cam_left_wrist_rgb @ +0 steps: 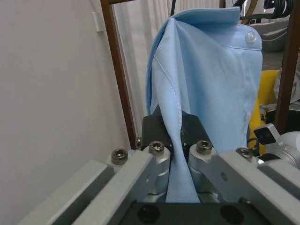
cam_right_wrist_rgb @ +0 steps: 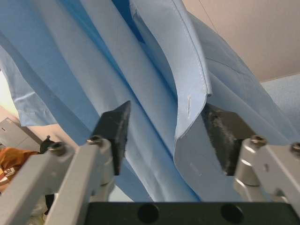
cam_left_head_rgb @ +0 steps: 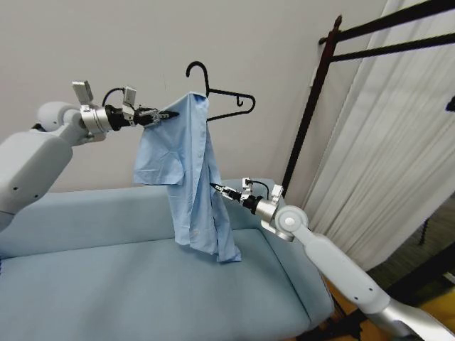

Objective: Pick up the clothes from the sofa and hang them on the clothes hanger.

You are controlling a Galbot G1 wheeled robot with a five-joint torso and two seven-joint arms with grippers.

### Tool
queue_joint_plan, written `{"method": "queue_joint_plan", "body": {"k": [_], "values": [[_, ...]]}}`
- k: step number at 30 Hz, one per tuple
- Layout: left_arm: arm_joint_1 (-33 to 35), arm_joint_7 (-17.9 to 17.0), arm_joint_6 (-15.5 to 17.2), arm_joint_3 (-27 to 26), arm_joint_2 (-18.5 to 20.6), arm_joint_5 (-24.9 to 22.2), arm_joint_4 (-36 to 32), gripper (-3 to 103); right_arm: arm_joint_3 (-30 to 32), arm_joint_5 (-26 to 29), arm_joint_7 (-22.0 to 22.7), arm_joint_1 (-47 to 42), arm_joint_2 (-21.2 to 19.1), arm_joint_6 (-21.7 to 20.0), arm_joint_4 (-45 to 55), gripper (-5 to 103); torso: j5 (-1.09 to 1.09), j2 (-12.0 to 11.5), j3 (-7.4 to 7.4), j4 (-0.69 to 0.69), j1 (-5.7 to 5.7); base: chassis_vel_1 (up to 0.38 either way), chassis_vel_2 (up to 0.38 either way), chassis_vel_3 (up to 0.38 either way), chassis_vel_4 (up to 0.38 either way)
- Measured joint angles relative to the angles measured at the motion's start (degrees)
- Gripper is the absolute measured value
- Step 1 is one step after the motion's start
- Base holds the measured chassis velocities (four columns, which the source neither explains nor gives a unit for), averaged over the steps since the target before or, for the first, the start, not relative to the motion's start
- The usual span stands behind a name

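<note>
Shirt (cam_left_head_rgb: 190, 177), light blue, short-sleeved: hanging in the air above the sofa (cam_left_head_rgb: 106, 284), its collar uppermost and its body draping down in folds, with the hem ending clear of the seat. Hanger (cam_left_head_rgb: 229, 93), black: sitting with one side under the shirt's collar while the other side is sticking out bare toward the rack (cam_left_head_rgb: 311, 96); its hook is standing free in front of the wall, apart from the rack. Left gripper (cam_left_head_rgb: 168, 114): reaching in level from the robot's left and holding the shirt at the shoulder beside the collar; in the left wrist view the fingers (cam_left_wrist_rgb: 153, 133) are clenching a fold of the shirt (cam_left_wrist_rgb: 211, 84) that is running up from between them to the buttoned collar. Right gripper (cam_left_head_rgb: 215, 187): reaching up from the robot's right and meeting the shirt's front edge about halfway down; in the right wrist view the fingers (cam_right_wrist_rgb: 115, 127) are standing spread apart, with the stitched edge of the shirt (cam_right_wrist_rgb: 154, 89) hanging in the gap between them, and it is unclear whether either one is touching the cloth. Rack: dark, standing at the sofa's right end. Curtain (cam_left_head_rgb: 387, 156): white, hanging behind the rack.
</note>
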Motion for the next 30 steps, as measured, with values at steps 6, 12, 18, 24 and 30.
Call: {"method": "queue_joint_plan", "body": {"k": [6,12,18,24,30], "values": [[0.04,0.0,0.0,-0.05,-0.06,0.0,0.11,2,0.01,0.0,0.01,0.06,0.35,0.24,-0.11,30,0.0,0.0,0.0,0.0,0.0,0.0,0.0,0.0,0.0],[0.05,0.0,0.0,-0.09,-0.22,0.0,0.22,2,0.0,-0.03,-0.08,0.22,0.23,0.29,-0.24,3,0.0,0.0,0.0,0.0,0.0,0.0,0.0,0.0,0.0],[0.21,-0.01,0.0,-0.25,-0.29,0.0,0.2,2,-0.14,-0.37,-0.18,0.49,0.25,0.45,-0.4,0,0.0,0.0,0.0,0.0,0.0,0.0,0.0,0.0,0.0],[1.21,-0.13,-0.01,-1.15,0.2,0.0,-0.56,2,-0.12,-2.73,-0.43,1.58,-0.25,0.8,-1.79,0,0.01,0.0,0.0,0.0,0.0,0.0,0.0,0.0,0.0],[4.18,-0.59,-0.01,-4.02,1.32,-0.04,-2.27,2,1.76,-11.11,-2.72,5.1,-2.53,1.28,-4.76,0,0.0,0.0,0.0,0.0,0.0,0.0,0.0,0.0,0.0]]}}
